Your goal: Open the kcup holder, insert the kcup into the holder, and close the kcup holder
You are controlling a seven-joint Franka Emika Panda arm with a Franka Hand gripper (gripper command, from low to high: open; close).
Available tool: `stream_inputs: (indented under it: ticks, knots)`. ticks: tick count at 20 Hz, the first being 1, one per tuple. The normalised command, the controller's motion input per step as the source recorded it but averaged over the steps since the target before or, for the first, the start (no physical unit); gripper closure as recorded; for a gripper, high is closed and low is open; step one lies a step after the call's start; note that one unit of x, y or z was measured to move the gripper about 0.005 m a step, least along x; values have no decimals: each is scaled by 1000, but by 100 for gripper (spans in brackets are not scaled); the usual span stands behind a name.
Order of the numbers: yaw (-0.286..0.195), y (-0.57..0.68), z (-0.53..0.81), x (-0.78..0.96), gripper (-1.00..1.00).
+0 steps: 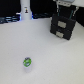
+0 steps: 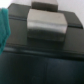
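Observation:
The kcup holder (image 1: 64,26) is a black box with grey panels, standing at the back of the white table toward the exterior view's right. My gripper (image 1: 65,8) hangs right over its top; whether it touches the box, or is open or shut, is too blurred to tell. The wrist view is filled by the holder's black surface (image 2: 45,60) and a raised grey rectangular panel (image 2: 47,27), seen from very close. The kcup (image 1: 27,62), a tiny green and blue pod, lies alone on the table near the front, far from the gripper.
A white bottle-like post (image 1: 25,10) stands at the back toward the exterior view's left, with dark clutter along the table's far edge. A blurred teal shape (image 2: 4,30) shows at the rim of the wrist view.

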Motion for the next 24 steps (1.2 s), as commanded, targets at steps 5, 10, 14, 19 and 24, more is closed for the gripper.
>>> stream_inputs:
  ticks: [5, 10, 14, 19, 24]
  knots:
    - [-151, 262, -364, -200, -100]
    - [-122, 101, -384, -394, -100]
    - [-27, 14, -403, -408, -100]
    - [-2, 9, -411, -470, -100]
    - [15, 35, -347, -391, -100]
